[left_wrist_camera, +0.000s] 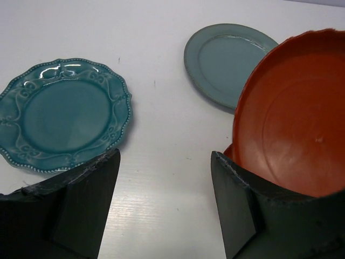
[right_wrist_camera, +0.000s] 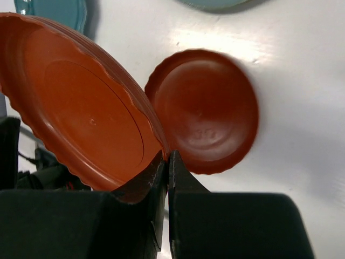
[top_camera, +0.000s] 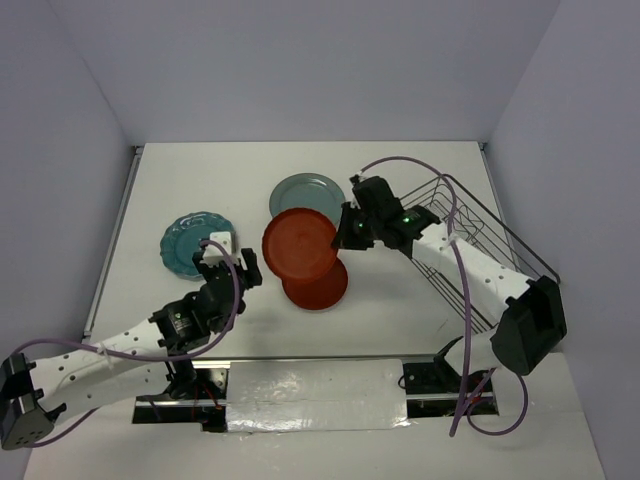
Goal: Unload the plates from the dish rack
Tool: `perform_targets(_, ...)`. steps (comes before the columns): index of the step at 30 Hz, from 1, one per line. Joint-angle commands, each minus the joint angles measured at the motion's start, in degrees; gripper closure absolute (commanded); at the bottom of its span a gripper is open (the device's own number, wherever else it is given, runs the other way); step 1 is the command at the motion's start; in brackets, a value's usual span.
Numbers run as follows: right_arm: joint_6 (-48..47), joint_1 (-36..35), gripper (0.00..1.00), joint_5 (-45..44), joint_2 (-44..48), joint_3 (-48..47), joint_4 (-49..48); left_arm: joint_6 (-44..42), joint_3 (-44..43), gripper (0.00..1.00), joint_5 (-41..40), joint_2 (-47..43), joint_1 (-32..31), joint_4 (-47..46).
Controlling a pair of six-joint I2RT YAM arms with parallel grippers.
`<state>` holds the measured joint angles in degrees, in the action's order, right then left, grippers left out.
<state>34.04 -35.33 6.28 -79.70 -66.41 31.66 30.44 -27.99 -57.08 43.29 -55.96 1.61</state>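
My right gripper [top_camera: 347, 232] is shut on the rim of a red-orange plate [top_camera: 298, 245], holding it tilted above the table; it also shows in the right wrist view [right_wrist_camera: 81, 108] and the left wrist view [left_wrist_camera: 296, 113]. A second red-orange plate [top_camera: 320, 285] lies flat beneath it, seen too in the right wrist view [right_wrist_camera: 207, 110]. The pale grey-green plate [top_camera: 305, 192] lies flat behind. The dark teal scalloped plate [top_camera: 195, 243] lies at the left, seen too in the left wrist view [left_wrist_camera: 62, 113]. My left gripper [top_camera: 228, 262] is open and empty, beside the teal plate. The dish rack [top_camera: 480, 240] stands at the right; I see no plates in it.
White walls border the table's far edge and both sides. A purple cable [top_camera: 420, 165] loops over the right arm near the rack. The arms' base plate [top_camera: 310, 395] lies at the near edge.
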Motion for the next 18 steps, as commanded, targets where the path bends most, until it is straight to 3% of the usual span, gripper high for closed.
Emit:
perform_targets(1,3.2,-2.6,1.0,-2.4,-1.3,0.3,-2.3,1.2,-1.4,0.2,-2.2,1.8,-0.2,-2.0)
perform_targets(9,6.0,-4.7,1.0,-3.7,-0.9,8.1,-5.1,2.3,-2.1,0.2,-2.6,2.9,-0.2,-0.5)
perform_targets(18,6.7,-4.7,1.0,-6.1,-4.0,9.3,-3.7,2.4,-1.3,0.19,-2.9,1.2,-0.2,-0.5)
